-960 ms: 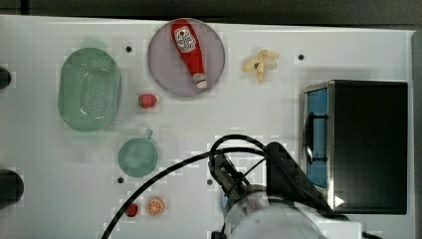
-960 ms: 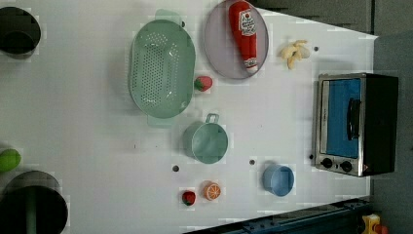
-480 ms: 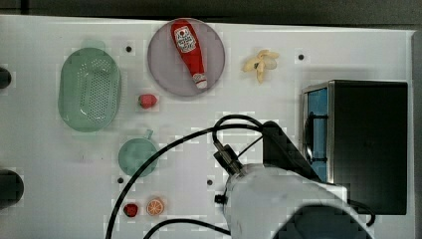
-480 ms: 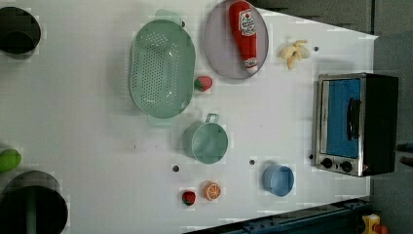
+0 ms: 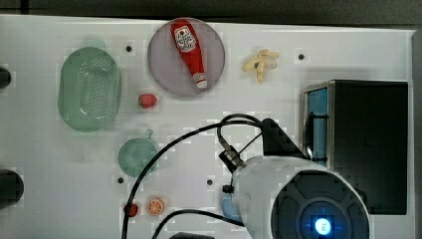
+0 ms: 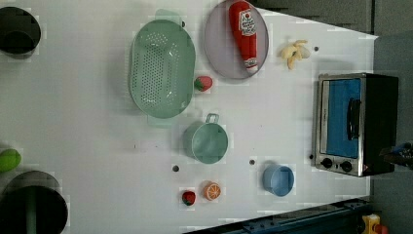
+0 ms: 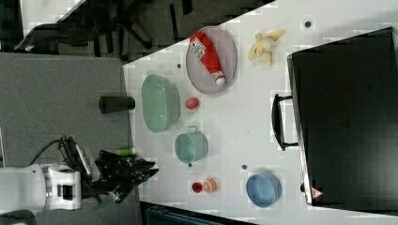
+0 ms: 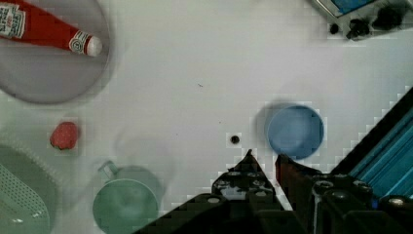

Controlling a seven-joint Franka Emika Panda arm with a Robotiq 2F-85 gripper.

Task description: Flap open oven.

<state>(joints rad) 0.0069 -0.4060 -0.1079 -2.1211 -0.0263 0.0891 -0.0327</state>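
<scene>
The oven (image 6: 358,124) stands at the bench (image 6: 87,122) edge with its blue door still shut, so the flap-open has not begun. The jaws (image 8: 265,163) hover nearly closed and empty, well short of the bar handle (image 7: 278,122). A blue bowl (image 8: 294,131) sits just ahead of the jaws, and a green cup (image 8: 125,204) lies off to one side

One oven (image 6: 358,123), one colander (image 6: 162,68), one plate (image 6: 217,46), one ketchup bottle (image 6: 246,31), one banana (image 6: 294,50), one green pot (image 6: 209,142), one blue bowl (image 6: 278,180), two strawberries (image 6: 203,83) (image 6: 189,197), one orange slice (image 6: 212,191).
</scene>
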